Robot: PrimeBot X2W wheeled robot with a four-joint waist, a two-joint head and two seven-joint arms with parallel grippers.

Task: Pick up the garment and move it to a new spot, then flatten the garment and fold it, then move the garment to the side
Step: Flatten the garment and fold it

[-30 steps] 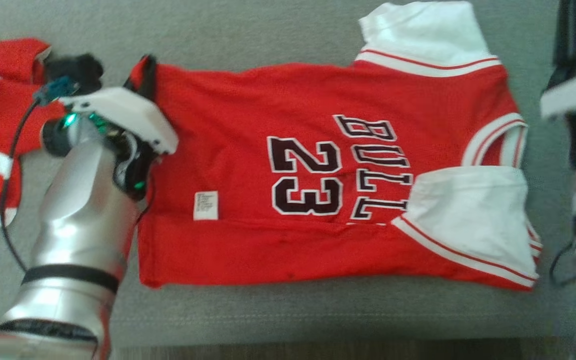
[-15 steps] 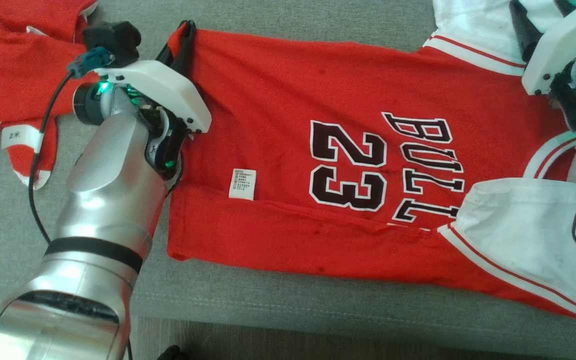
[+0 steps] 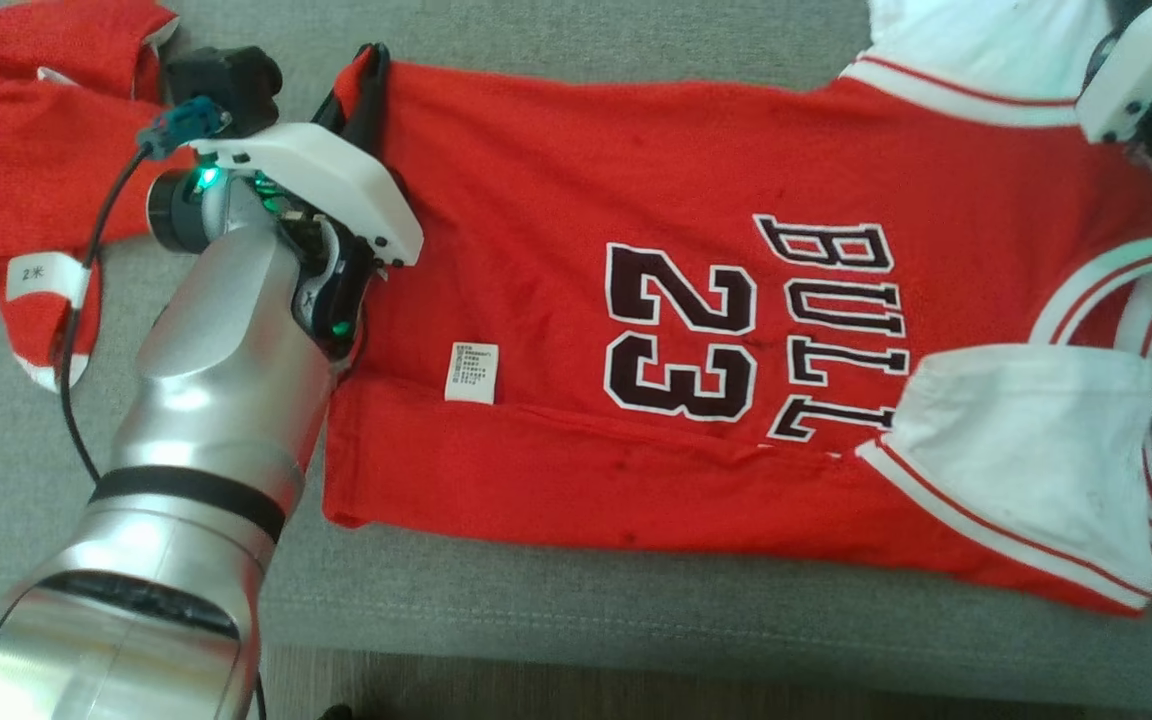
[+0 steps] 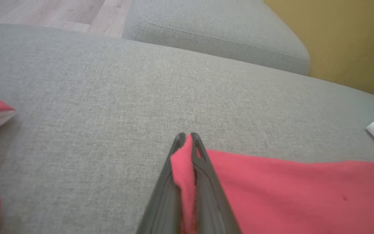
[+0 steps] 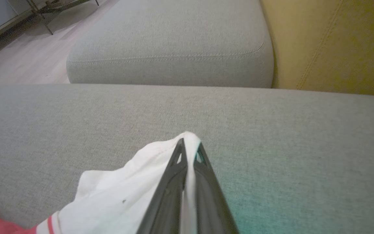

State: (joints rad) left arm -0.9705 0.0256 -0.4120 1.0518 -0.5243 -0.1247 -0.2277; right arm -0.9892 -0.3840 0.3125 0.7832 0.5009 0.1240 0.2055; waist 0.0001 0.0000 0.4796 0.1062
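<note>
change: right claw (image 5: 189, 144) has clamped shut on the white sleeve (image 5: 115, 195).
left claw (image 4: 186, 135): pinching a red corner.
jersey (image 3: 636, 170): flat on grey sofa (image 3: 536, 620); head view reads "23".
wrist views: yellow backrest (image 5: 336, 42), wood floor (image 5: 21, 61) on the far side.

light: even, soft | shadows: faint | blur: mild, head view | glare: none

Red jersey (image 3: 576, 170): "23" and "BULL" in black. Its white tag (image 3: 472, 372): print illegible. Second red garment (image 3: 6, 170), white label (image 3: 41, 277): "2", rest unclear.
</note>
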